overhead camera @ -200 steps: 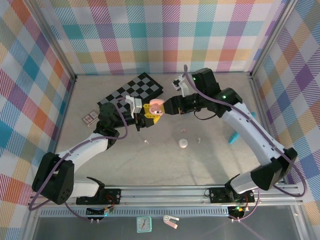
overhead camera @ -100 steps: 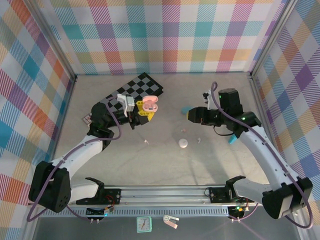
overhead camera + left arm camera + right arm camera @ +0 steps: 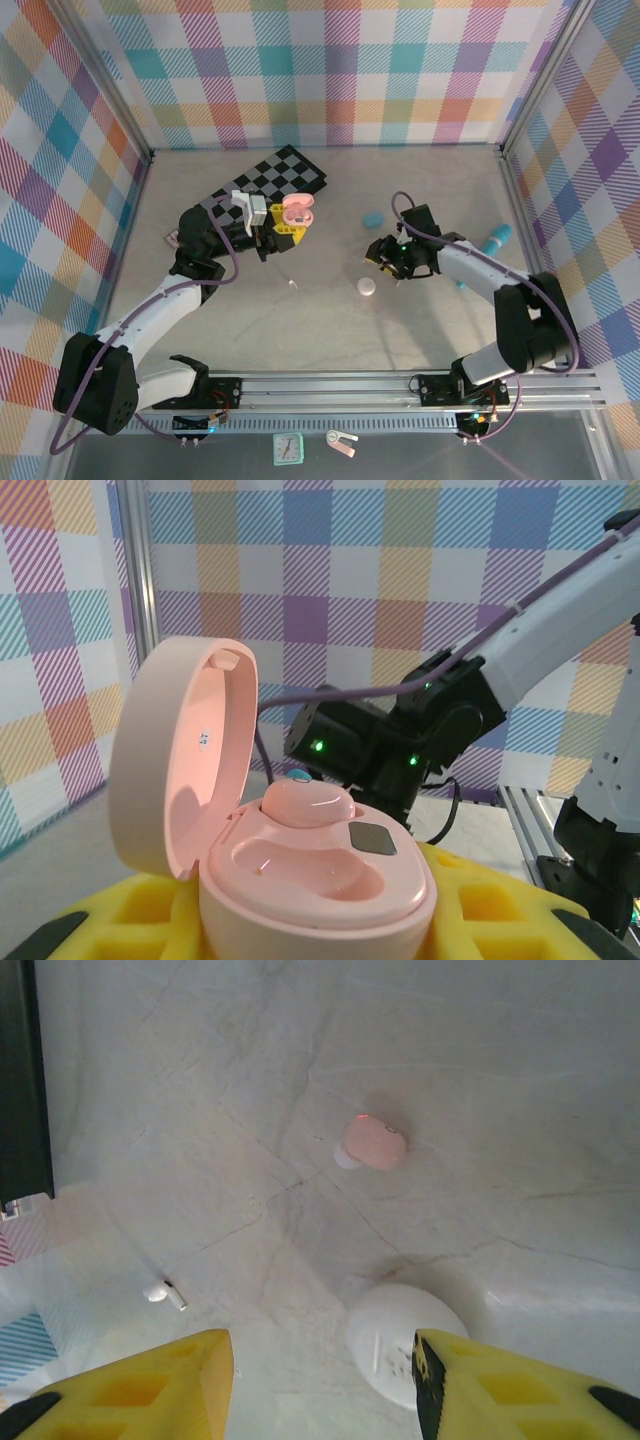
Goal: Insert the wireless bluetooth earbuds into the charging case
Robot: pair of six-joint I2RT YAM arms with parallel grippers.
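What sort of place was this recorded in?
Probably a lab robot test cell: plaid backdrop walls, a left arm and right arm bolted to a rail, and a checkerboard.

The left wrist view's lower edge cuts off the base of the pink charging case point(image 3: 300, 880) and the yellow pads point(image 3: 490, 915) of the left pincer point(image 3: 300, 925) gripping it. In the right wrist view, one yellow finger point(image 3: 500, 1390) of the spread right pincer point(image 3: 320, 1380) hides part of the white case point(image 3: 395, 1338). The white earbud point(image 3: 163, 1293) lies to the left of that case.
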